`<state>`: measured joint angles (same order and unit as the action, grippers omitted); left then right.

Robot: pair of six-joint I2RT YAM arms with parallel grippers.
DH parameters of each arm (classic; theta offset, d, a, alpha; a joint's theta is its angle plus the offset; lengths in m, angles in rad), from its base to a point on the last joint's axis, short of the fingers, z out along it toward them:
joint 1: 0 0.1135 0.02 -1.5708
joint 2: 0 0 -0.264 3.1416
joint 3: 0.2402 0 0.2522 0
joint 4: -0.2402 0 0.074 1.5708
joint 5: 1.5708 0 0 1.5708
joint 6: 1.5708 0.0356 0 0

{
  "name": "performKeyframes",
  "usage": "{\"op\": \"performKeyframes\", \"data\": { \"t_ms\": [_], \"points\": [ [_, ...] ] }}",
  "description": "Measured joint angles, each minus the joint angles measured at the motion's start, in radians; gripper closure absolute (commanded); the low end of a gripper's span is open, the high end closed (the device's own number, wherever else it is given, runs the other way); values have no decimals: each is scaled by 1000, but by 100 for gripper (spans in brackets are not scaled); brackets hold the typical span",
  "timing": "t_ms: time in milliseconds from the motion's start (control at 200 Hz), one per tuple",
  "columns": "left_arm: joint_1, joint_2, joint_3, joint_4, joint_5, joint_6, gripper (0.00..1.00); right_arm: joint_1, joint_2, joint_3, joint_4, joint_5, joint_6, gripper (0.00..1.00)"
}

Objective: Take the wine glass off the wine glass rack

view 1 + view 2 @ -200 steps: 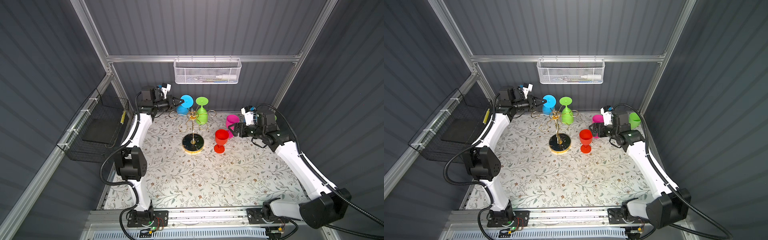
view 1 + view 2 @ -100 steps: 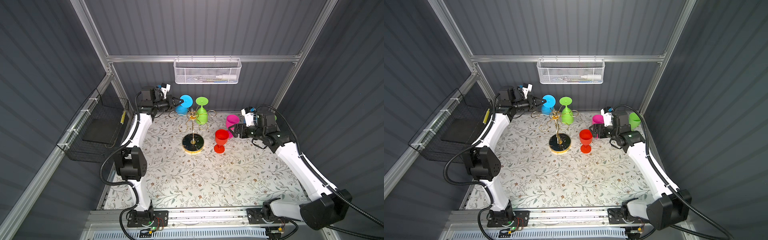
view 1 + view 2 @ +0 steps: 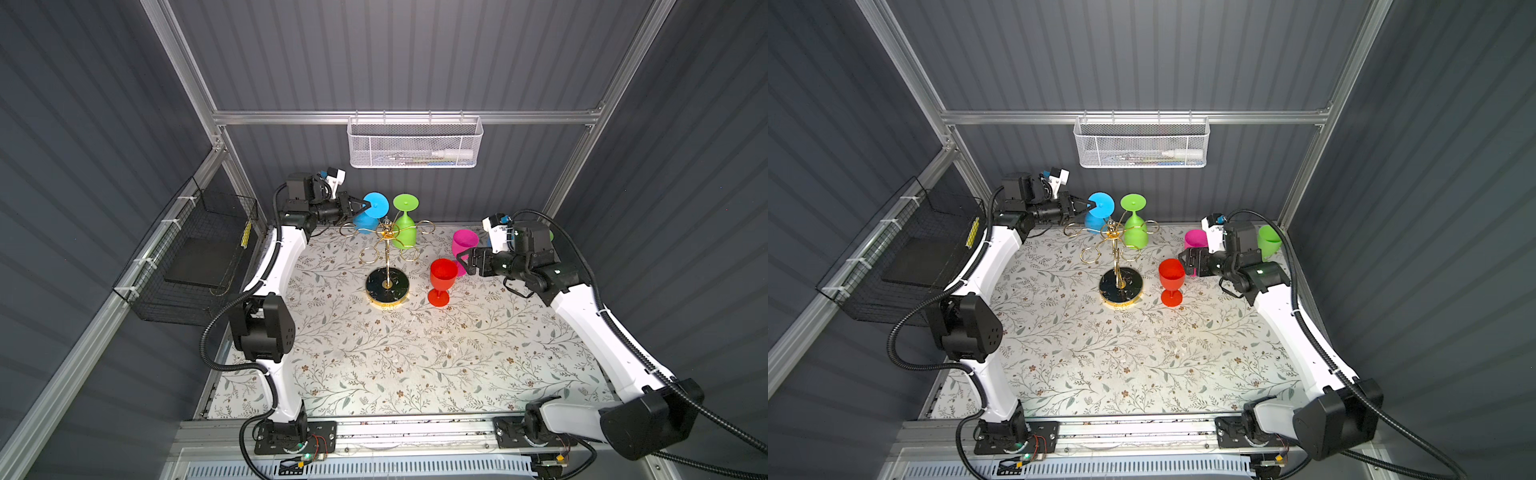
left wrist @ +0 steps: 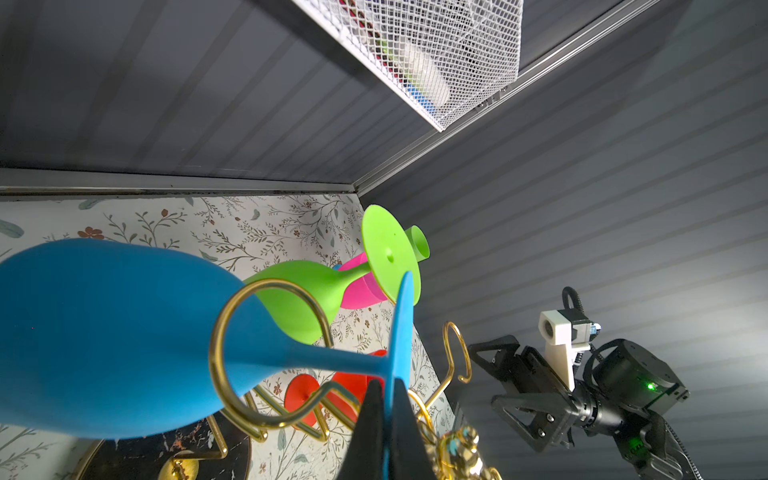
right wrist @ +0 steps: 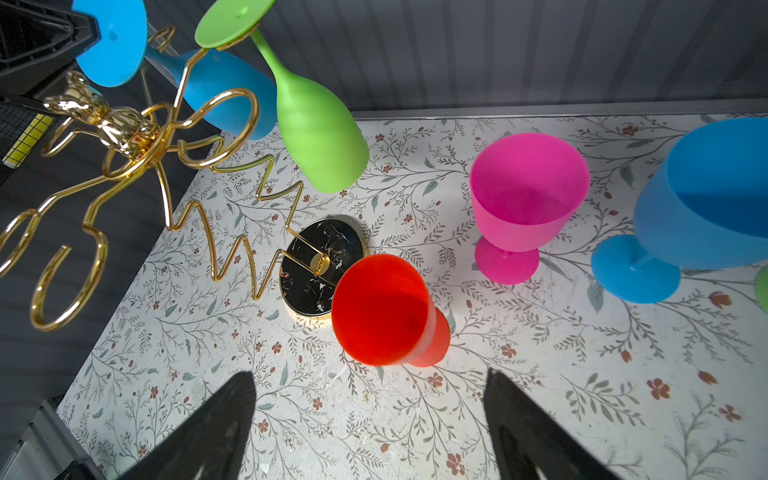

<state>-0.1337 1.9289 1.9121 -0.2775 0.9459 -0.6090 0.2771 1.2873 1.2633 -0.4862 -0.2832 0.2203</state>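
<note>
The gold wine glass rack (image 3: 387,266) stands mid-table on its round black base (image 5: 320,245). A blue wine glass (image 3: 376,204) and a green one (image 3: 405,235) hang upside down from its loop arms. My left gripper (image 3: 365,204) is shut on the rim of the blue glass's foot; in the left wrist view the fingertips (image 4: 376,395) pinch the disc edge-on, and the stem (image 4: 324,359) still passes through a gold loop (image 4: 216,353). My right gripper (image 3: 462,261) stands open and empty, above the table to the right of a red glass (image 5: 382,309).
Upright on the table at the right are the red glass (image 3: 442,274), a pink one (image 3: 465,243), a blue one (image 5: 706,199) and a green one (image 3: 1268,241). A white mesh basket (image 3: 415,143) hangs on the back wall, a black wire basket (image 3: 199,257) on the left wall.
</note>
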Motion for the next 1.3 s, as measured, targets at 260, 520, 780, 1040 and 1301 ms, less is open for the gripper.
{"op": "performKeyframes", "data": {
  "t_ms": [260, 520, 780, 1040, 1301],
  "points": [
    [-9, 0, 29, -24, -3, 4, 100, 0, 0, 0, 0, 0, 0, 12],
    [-10, 0, 65, -108, -39, 63, 100, 0, 0, 0, 0, 0, 0, 12],
    [-10, 3, 89, -163, -55, 105, 100, 0, 0, 0, 1, 0, 0, 12],
    [-26, 27, 120, -198, -56, 125, 100, 0, 4, 0, 3, -1, 0, 12],
    [-46, 36, 135, -208, -56, 130, 100, 0, 30, 0, 8, -6, 0, 12]
  ]
}}
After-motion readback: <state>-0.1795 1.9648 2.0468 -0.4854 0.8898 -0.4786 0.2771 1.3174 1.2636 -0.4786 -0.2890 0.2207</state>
